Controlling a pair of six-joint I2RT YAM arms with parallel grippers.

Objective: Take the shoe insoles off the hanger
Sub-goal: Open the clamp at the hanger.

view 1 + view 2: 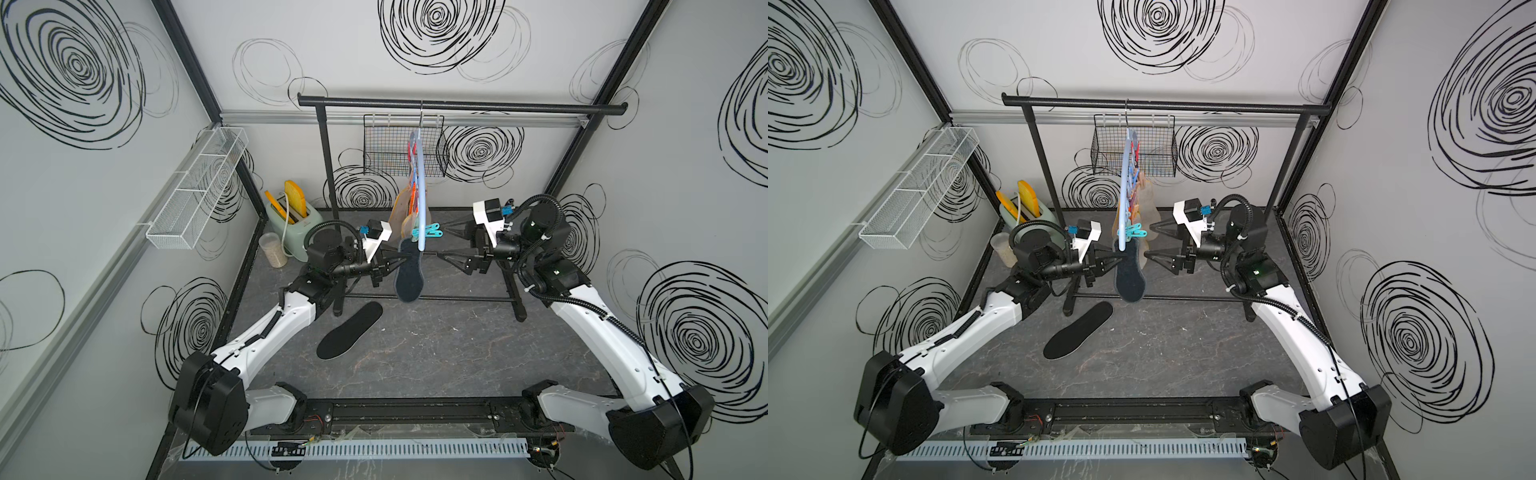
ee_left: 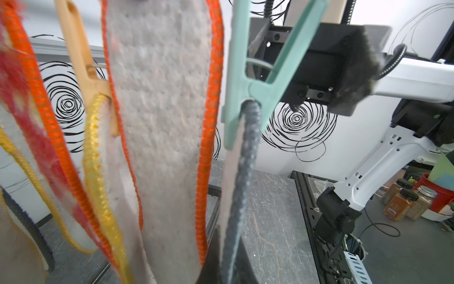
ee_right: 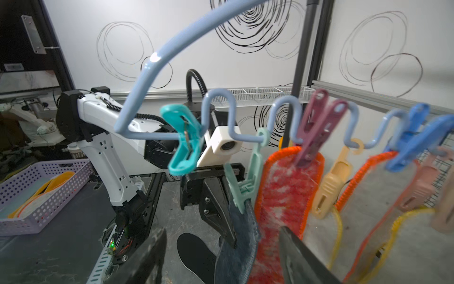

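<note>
- Hanging by its metal hook from the black garment rail (image 1: 498, 107), the pale blue arched plastic hanger (image 1: 421, 195) shows edge-on in both top views, between the two arms.
- A dark grey-blue foot-shaped insole (image 1: 409, 276) dangles from the hanger's near end. A mint-green plastic peg (image 3: 242, 189) pinches it at the top.
- The left gripper (image 1: 398, 262) is clenched on the edge of that dark grey-blue foot-shaped insole, below the peg. In the left wrist view the stitched rim runs between its dark fingers.
- The right gripper (image 1: 441, 241) is released, jaws spread, on the opposite side of the hanger. It sits just beside the hanging pads and holds nothing.
- A teal plastic peg (image 3: 184, 140) sits on the hanger's wavy lower bar at the near end.
- Further along the bar hang a mottled red orange-edged insole (image 3: 287, 196) under a mauve peg (image 3: 312, 127), a white orange-edged insole (image 2: 159, 123) and yellow-edged pads. The farthest ones are too blurred to tell apart.
- A flat black insole (image 1: 349, 331) lies off the hanger on the dark marbled tabletop (image 1: 457, 353), in front of the rail's base and near the left arm.
</note>
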